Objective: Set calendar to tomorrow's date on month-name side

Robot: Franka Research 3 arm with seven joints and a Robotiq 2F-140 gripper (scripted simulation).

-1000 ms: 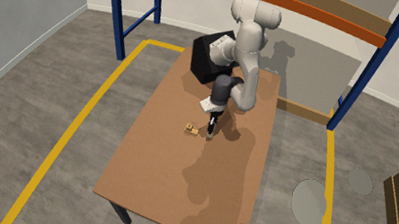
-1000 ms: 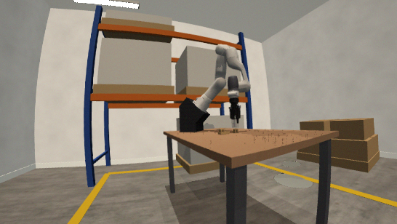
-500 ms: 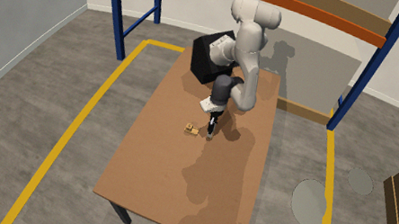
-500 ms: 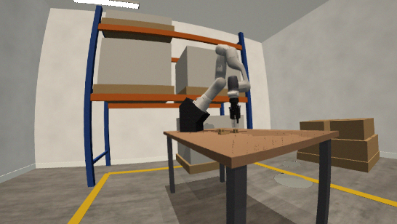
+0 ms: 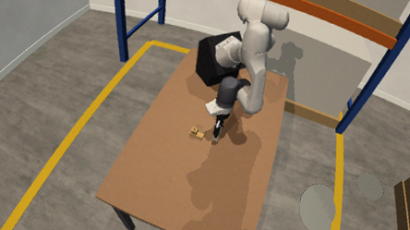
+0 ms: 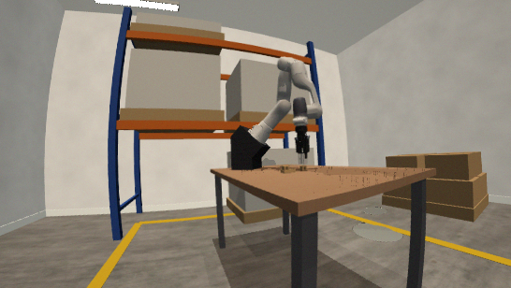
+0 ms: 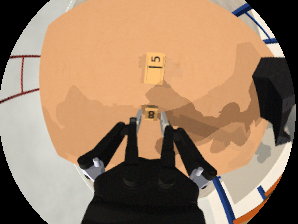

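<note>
Gripper (image 5: 216, 138) (image 6: 303, 163) (image 7: 151, 116) partly open around a loose cube, beside the calendar's tray (image 5: 199, 136) (image 6: 287, 171) (image 7: 154, 76).

From the wrist, we see the cube marked 8 (image 6: 303, 167) (image 7: 151, 113) between the fingertips, with slim gaps at its sides, so we hold nothing. It sits on the worktop (image 5: 180, 178) (image 6: 299, 187) (image 7: 100, 55), apart from the tray. The tray also lies on the worktop, carrying the cube marked 5 (image 7: 156, 59) at one end; in our wrist view, that digit lies sideways. The month's name is too small for us to read.
</note>
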